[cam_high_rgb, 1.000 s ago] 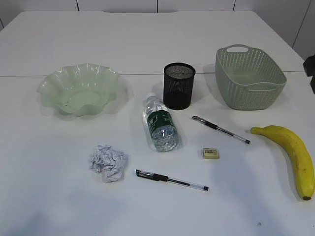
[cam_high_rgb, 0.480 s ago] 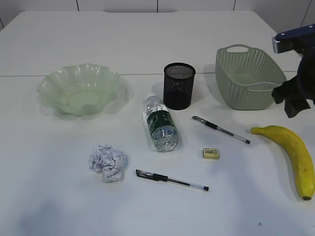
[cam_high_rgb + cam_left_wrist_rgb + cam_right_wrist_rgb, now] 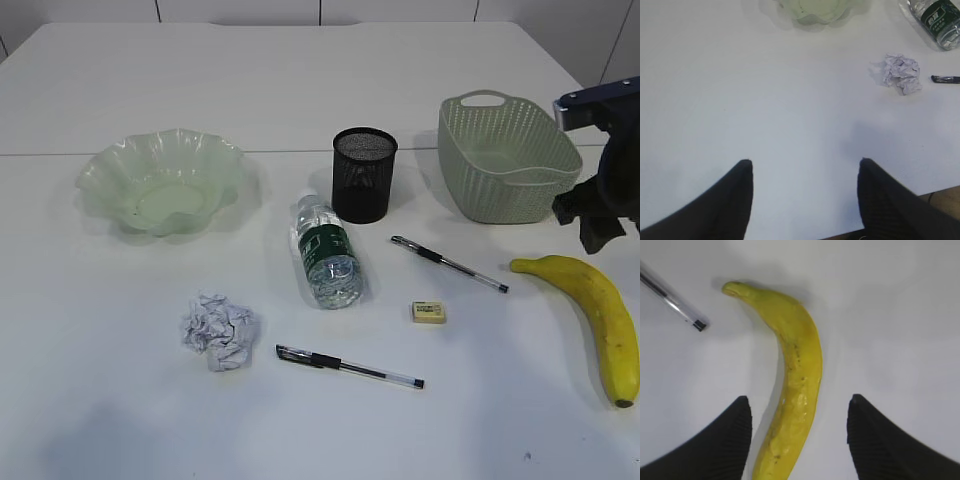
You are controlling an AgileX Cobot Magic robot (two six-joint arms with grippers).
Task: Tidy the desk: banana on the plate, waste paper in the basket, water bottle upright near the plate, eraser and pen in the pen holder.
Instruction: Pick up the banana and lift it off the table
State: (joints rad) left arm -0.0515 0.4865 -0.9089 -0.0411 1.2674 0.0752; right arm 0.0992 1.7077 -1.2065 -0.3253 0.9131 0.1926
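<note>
A: White tabletop [image 3: 120, 400] is carrying everything, nothing sorted yet. Banana [image 3: 790, 375] is lying flat at the right edge, well apart from the plate [image 3: 160, 182] on the far left.

B: Right tool [image 3: 797, 440]?

A: Hovering over the banana, jaws standing wide, straddling its middle, gripping nothing. In my read the banana step is starting.

B: Next move?

A: Probably lowering, closing on the mid-body, then carrying it across to the plate.

B: Left tool [image 3: 805, 200]?

A: Also gaping, empty, hanging over bare tabletop near the waste paper [image 3: 901, 74].

B: The rest?

A: Water bottle [image 3: 326, 252] is lying on its side beside the pen holder [image 3: 364, 174]; eraser [image 3: 428, 312] and two pens are lying loose; basket [image 3: 506, 156] is sitting behind the banana.
</note>
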